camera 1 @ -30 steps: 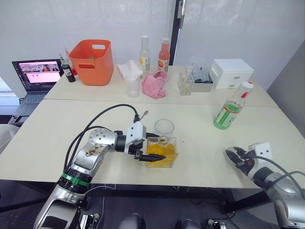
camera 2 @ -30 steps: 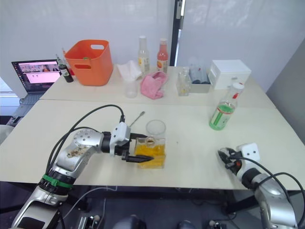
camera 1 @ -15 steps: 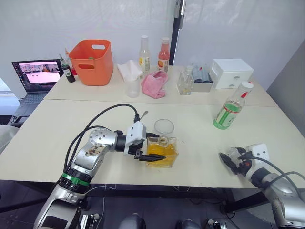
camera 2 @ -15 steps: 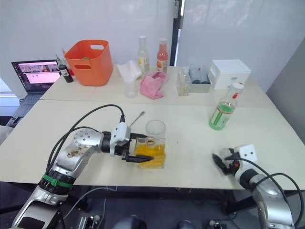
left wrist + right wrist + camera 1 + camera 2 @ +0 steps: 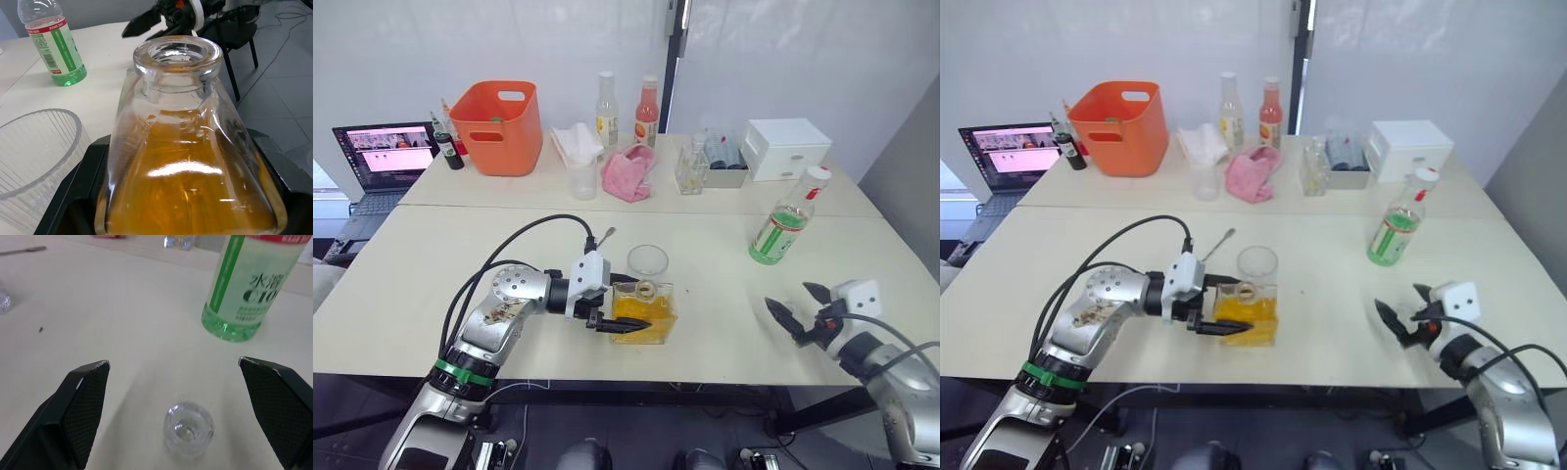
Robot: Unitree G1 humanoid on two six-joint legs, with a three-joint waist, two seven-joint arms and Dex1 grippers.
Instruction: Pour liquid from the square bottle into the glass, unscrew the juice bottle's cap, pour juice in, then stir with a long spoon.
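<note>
The square bottle (image 5: 646, 311), half full of orange liquid and with its neck uncapped, stands on the table near the front edge. My left gripper (image 5: 634, 307) is shut on its body, one black finger on each side. The glass (image 5: 648, 260) stands empty just behind it, and the long spoon (image 5: 602, 238) lies flat further back on the left. The juice bottle (image 5: 785, 227) with its white cap (image 5: 819, 176) stands upright at the right. My right gripper (image 5: 173, 377) is open low over the table, with a small clear glass stopper (image 5: 188, 427) lying loose between its fingers (image 5: 80, 401).
Along the back stand an orange basket (image 5: 499, 125), a laptop (image 5: 386, 162), two tall slim bottles (image 5: 606, 98), a measuring cup (image 5: 584, 179), a pink cloth (image 5: 631, 168), a small clear bottle (image 5: 690, 166) and a white box (image 5: 788, 147).
My right gripper has opened wide and let go of the clear stopper, which now lies on the table. The left gripper and the square bottle have stayed still.
</note>
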